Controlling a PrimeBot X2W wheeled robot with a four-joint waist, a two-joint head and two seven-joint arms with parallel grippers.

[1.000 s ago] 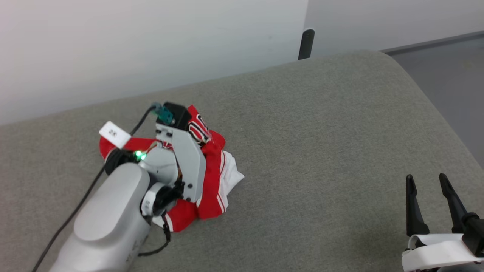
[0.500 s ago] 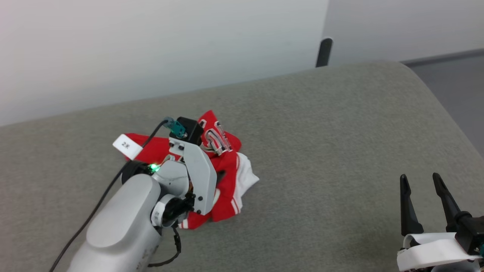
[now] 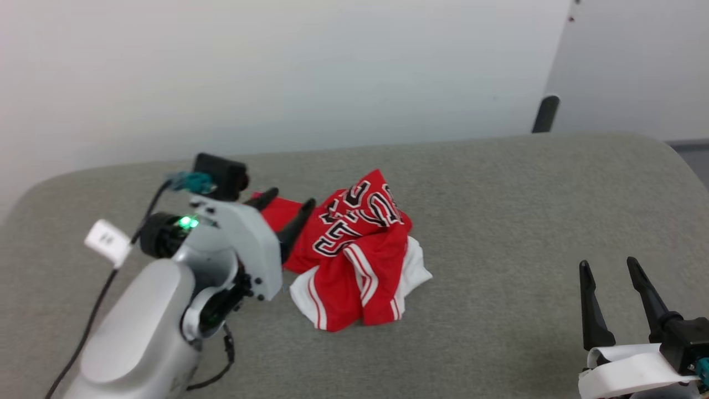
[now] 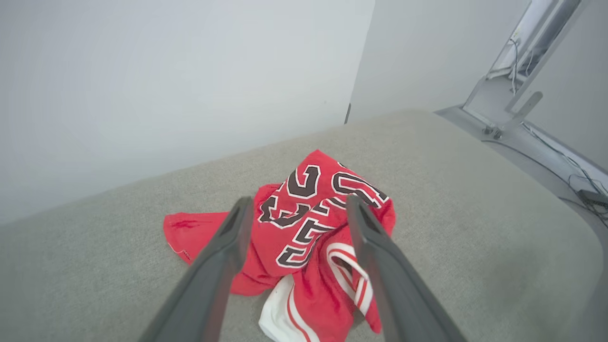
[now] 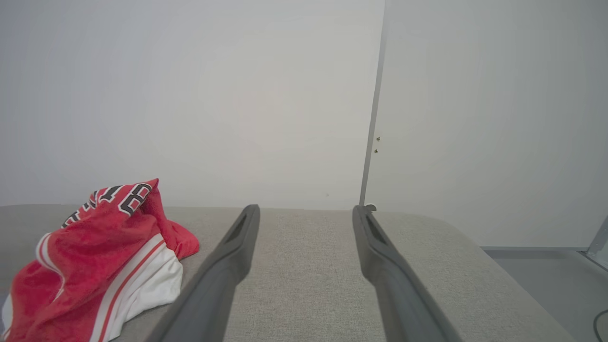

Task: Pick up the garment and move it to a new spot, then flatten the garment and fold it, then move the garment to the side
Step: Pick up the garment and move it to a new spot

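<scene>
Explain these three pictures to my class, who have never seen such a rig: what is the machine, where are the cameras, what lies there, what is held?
It is a robot with two arms, each ending in a gripper with two long dark fingers. One picture is from a camera on its head, looking down; the other two are from its wrists, looking along each gripper's fingers. A crumpled red shirt with white sleeves lies on a grey padded surface. The left gripper is open at the shirt's left edge; the right gripper is open, well apart. Nothing is held.
</scene>
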